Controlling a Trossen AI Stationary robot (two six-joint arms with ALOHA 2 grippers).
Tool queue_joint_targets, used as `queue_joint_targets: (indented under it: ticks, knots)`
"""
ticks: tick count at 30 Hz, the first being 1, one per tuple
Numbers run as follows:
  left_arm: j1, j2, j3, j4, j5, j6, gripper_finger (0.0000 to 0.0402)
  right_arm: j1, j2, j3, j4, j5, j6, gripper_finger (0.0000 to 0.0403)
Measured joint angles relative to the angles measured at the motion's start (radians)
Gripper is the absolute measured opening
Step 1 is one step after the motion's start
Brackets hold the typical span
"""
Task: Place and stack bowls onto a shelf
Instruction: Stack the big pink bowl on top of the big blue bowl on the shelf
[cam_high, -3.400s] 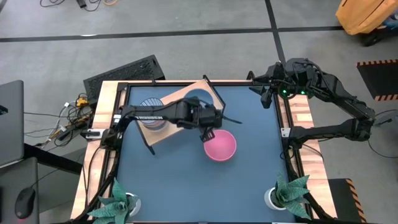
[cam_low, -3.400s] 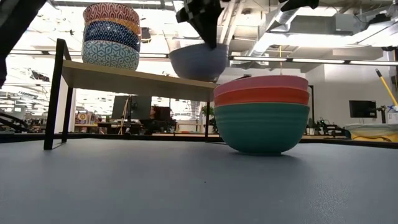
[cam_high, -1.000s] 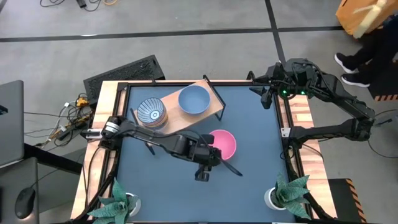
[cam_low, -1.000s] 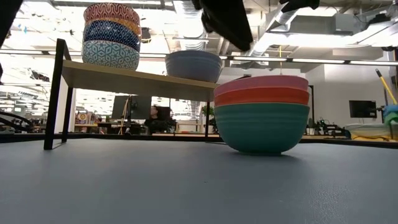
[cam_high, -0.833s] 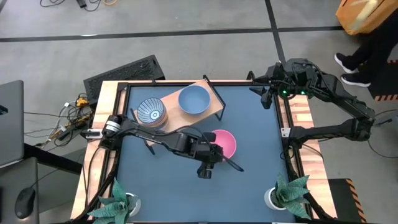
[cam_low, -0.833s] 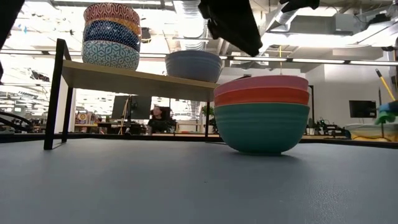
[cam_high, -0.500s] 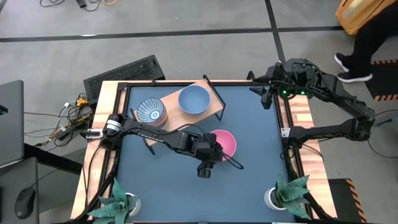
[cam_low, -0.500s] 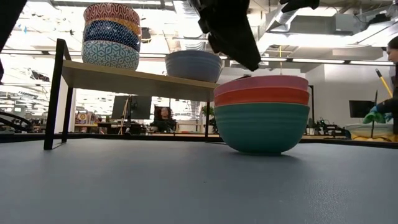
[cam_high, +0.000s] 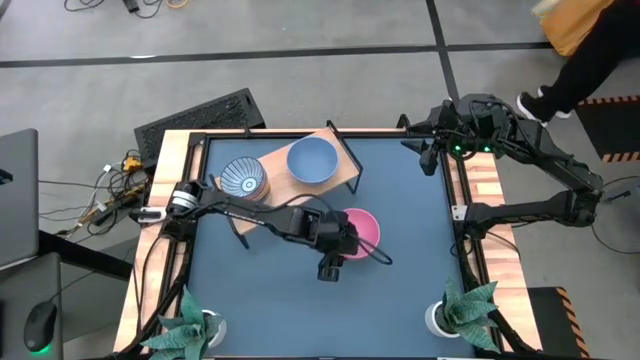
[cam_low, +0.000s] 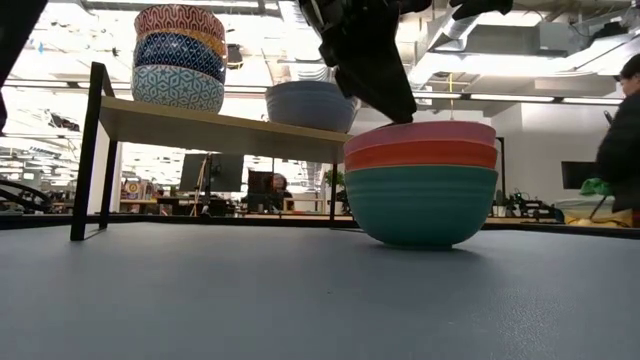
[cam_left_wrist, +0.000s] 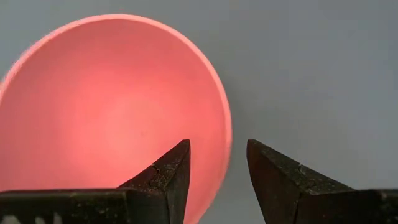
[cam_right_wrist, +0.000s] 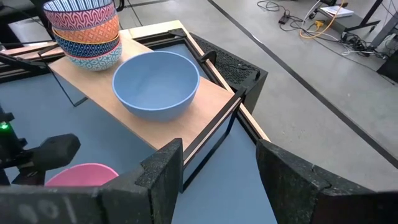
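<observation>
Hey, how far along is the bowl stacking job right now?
Done: a stack of patterned bowls and one blue bowl sit on the shelf. In hand: the left pincer is open astride the pink bowl's rim, not gripping it yet. Left: the pink, orange and green bowls, nested on the table. The right pincer waits by the table's far edge.

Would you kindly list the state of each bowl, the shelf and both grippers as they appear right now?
Left gripper: open, fingers astride the pink bowl's rim.
Pink bowl: top of the table stack, upright, not lifted.
Red bowl: nested in the green bowl.
Green bowl: on the table, bottom of stack.
Blue bowl: upright on the shelf.
Patterned bowls: stacked on the shelf.
Shelf: standing.
Right gripper: open, empty, at the table's far right corner.
</observation>
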Motion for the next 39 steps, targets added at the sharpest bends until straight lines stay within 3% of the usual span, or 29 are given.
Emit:
queue_joint_targets:
  ticks: [12,39]
  knots:
    - [0.003,0.000,-0.031,0.022,0.014,0.002,0.0134,0.000,0.000,0.000,0.000,0.000,0.008,0.0230]
    - [0.005,0.001,-0.051,0.023,0.032,-0.045,0.0004,0.000,0.000,0.000,0.000,0.000,0.011,0.0230]
